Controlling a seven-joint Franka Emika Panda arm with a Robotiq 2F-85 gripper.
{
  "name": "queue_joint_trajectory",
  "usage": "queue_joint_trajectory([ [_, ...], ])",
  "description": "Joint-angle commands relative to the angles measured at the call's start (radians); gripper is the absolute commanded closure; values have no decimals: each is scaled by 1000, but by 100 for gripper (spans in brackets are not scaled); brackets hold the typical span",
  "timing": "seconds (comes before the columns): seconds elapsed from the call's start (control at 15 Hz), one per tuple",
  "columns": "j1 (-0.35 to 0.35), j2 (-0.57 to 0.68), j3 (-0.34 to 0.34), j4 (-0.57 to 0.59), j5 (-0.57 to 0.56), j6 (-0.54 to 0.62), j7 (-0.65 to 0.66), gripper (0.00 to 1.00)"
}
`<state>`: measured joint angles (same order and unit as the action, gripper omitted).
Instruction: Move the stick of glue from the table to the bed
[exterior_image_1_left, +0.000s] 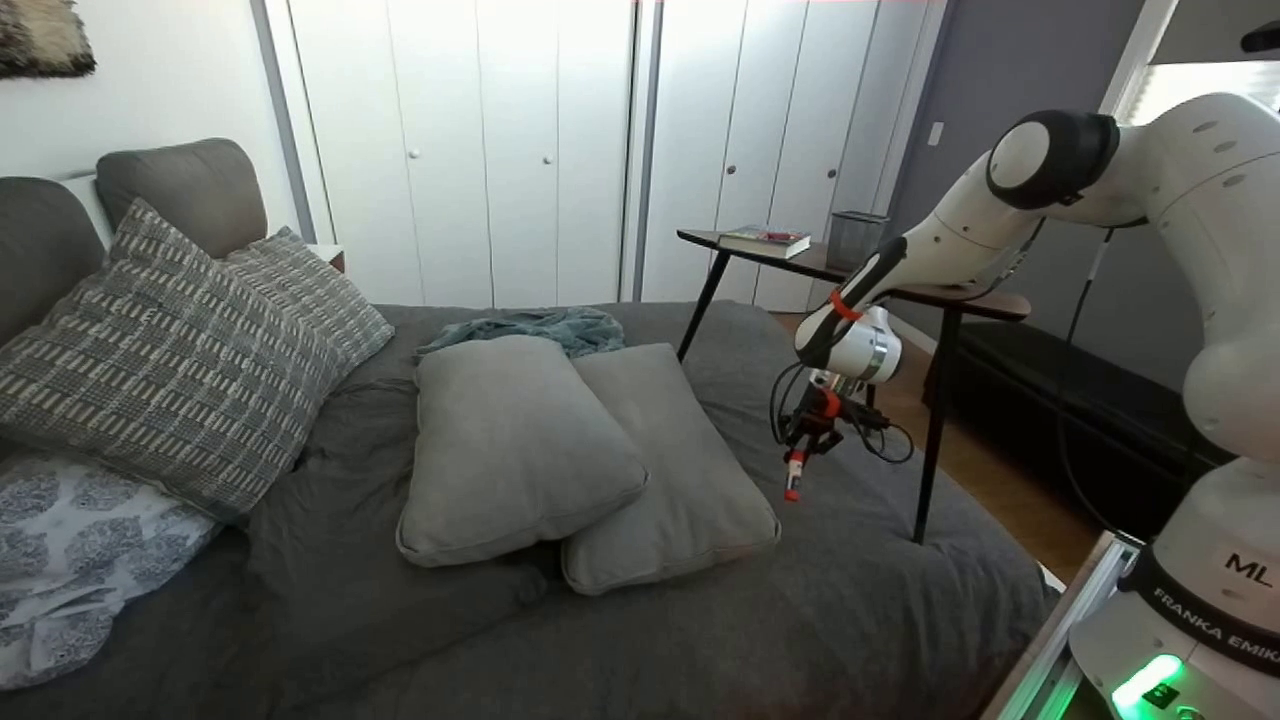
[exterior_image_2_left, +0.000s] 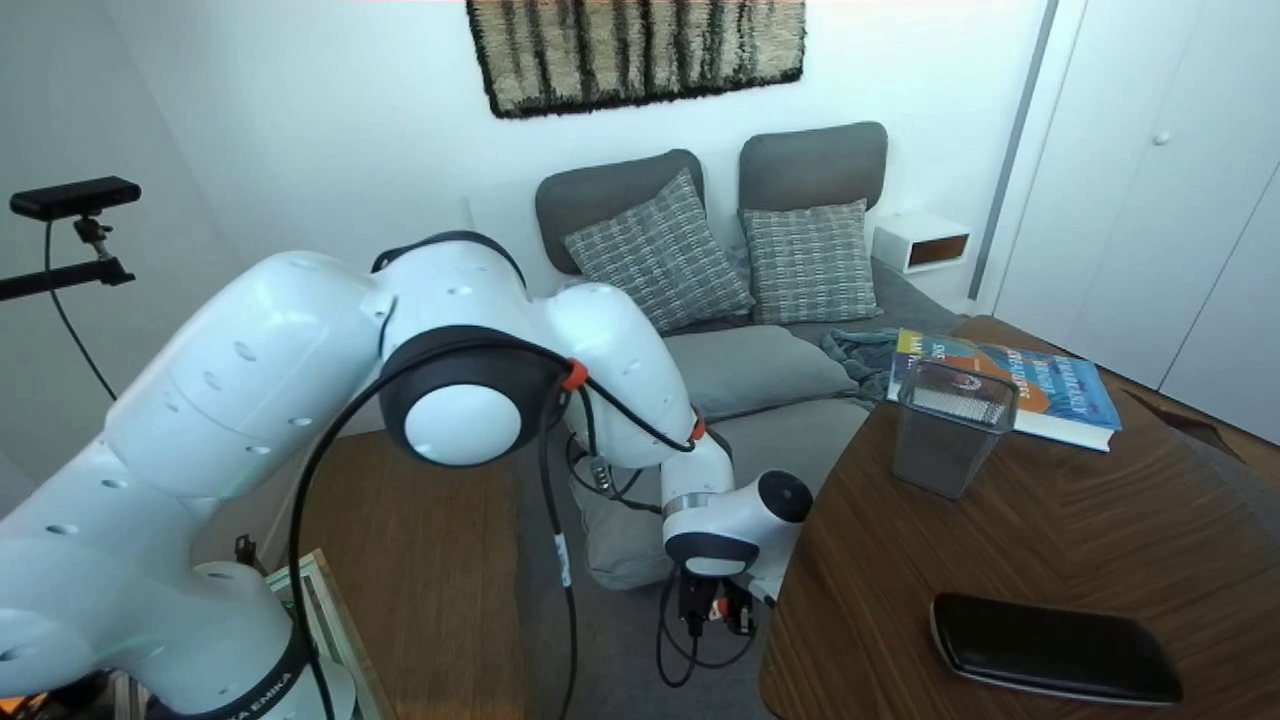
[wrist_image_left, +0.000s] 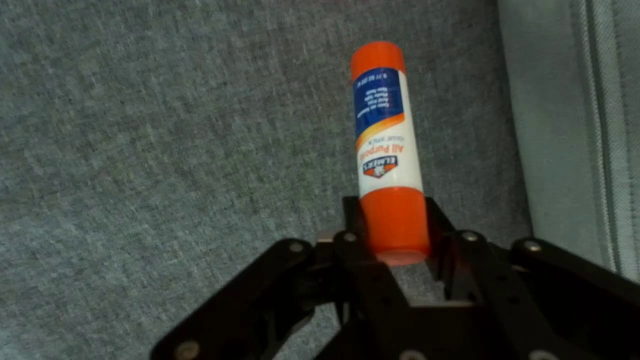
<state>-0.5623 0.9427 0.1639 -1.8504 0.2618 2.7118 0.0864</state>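
The stick of glue (wrist_image_left: 382, 125) is white and blue with orange ends. My gripper (wrist_image_left: 394, 220) is shut on its near orange end in the wrist view. In an exterior view the stick (exterior_image_1_left: 795, 477) points down from the gripper (exterior_image_1_left: 808, 440), over the dark grey bed (exterior_image_1_left: 800, 610). I cannot tell how far its tip is above the cover. The bed's grey cover (wrist_image_left: 200, 150) fills most of the wrist view. In an exterior view the gripper (exterior_image_2_left: 720, 606) is low beside the brown table (exterior_image_2_left: 1050, 530), and the stick is largely hidden.
Two plain grey pillows (exterior_image_1_left: 520, 450) lie left of the gripper in an exterior view; a pillow edge (wrist_image_left: 555, 125) is at the wrist view's right. A table leg (exterior_image_1_left: 935, 430) stands right of the gripper. A book (exterior_image_2_left: 1050, 385), clear bin (exterior_image_2_left: 950, 430) and black case (exterior_image_2_left: 1050, 648) are on the table.
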Motion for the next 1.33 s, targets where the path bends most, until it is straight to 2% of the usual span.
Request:
queue_joint_trajectory([
  [0.0, 110, 53, -70, 95, 29, -26, 0, 92],
  [0.2, 186, 96, -121, 143, 12, -55, 16, 92],
  [0.6, 241, 170, -159, 231, 11, -119, 27, 92],
  [0.67, 240, 181, -158, 243, 17, -123, 28, 73],
  [0.73, 241, 189, -160, 254, 18, -124, 28, 44],
  [0.8, 235, 193, -153, 260, 25, -110, 26, 43],
  [1.0, 239, 156, -144, 237, 28, -64, 18, 22],
  [1.2, 295, 58, -174, 145, 5, -38, 46, 2],
  [1.27, 320, 10, -185, 92, -4, -23, 50, 1],
])
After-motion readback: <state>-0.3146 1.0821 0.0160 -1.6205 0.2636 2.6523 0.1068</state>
